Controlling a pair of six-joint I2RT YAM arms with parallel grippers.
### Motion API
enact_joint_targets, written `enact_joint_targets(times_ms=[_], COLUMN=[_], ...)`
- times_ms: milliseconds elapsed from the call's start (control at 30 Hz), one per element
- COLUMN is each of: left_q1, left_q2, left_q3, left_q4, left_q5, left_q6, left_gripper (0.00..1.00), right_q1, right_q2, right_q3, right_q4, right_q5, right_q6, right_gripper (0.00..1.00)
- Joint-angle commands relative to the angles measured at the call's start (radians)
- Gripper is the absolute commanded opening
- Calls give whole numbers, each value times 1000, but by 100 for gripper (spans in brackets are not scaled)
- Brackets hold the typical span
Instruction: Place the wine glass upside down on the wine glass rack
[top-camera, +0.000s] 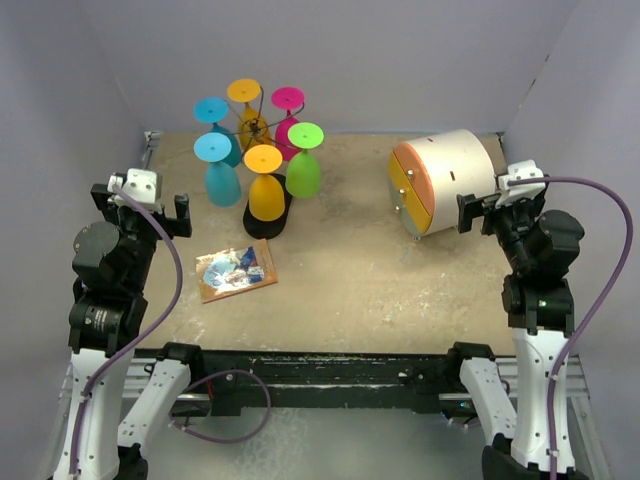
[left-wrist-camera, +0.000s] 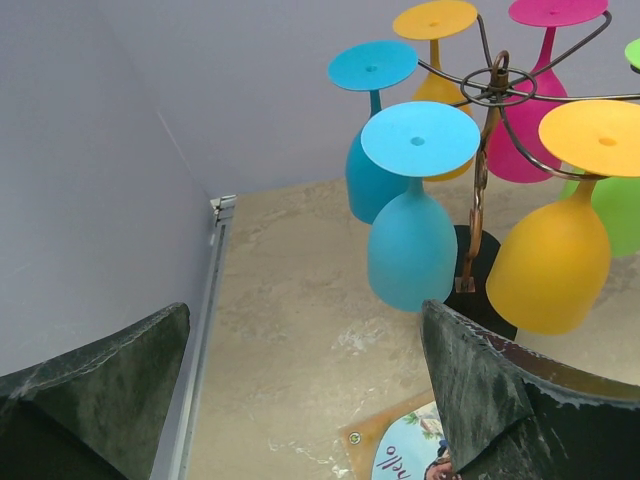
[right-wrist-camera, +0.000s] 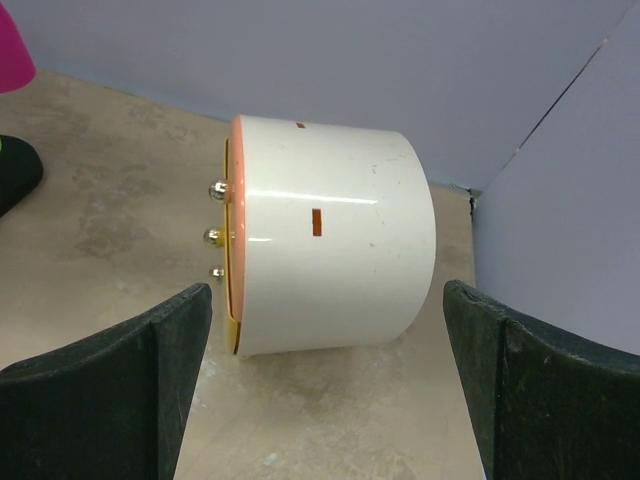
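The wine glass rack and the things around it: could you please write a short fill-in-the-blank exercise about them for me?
1. The wine glass rack carries ___ wine glasses, all hanging upside down.
2. The hanging glass closest to the white round cabinet is ___ in colour.
3. The left gripper and the right gripper are both open and hold ___.
4. On the table, the picture card lies nearer to the ___ arm.

Missing words: six; green; nothing; left.
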Motion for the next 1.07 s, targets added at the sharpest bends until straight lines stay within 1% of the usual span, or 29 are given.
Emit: enact_joint_targets(times_ms=[0,100,167,300,1033], left_q1=[11,11,13,14,15], left_q2=[-3,1,2,10,-2], left_q3=[9,17,16,17,8], left_q4=[28,23,24,22,18], left_q5=[9,-3,-7,-13,-2], left_q6=[-4,-17,-22,-30,-23], left_gripper=[99,99,99,99,99], right_q1=[0,0,0,0,-5], right_q2=[-17,-16,-17,-12,-7], right_q3=[-4,-5,-36,-45,-58], right_q4=[46,48,46,45,34], right_q5=[47,66,58,54,31], right_q6=[-6,-10,-16,-22,-42], right_gripper=[100,100,100,100,100])
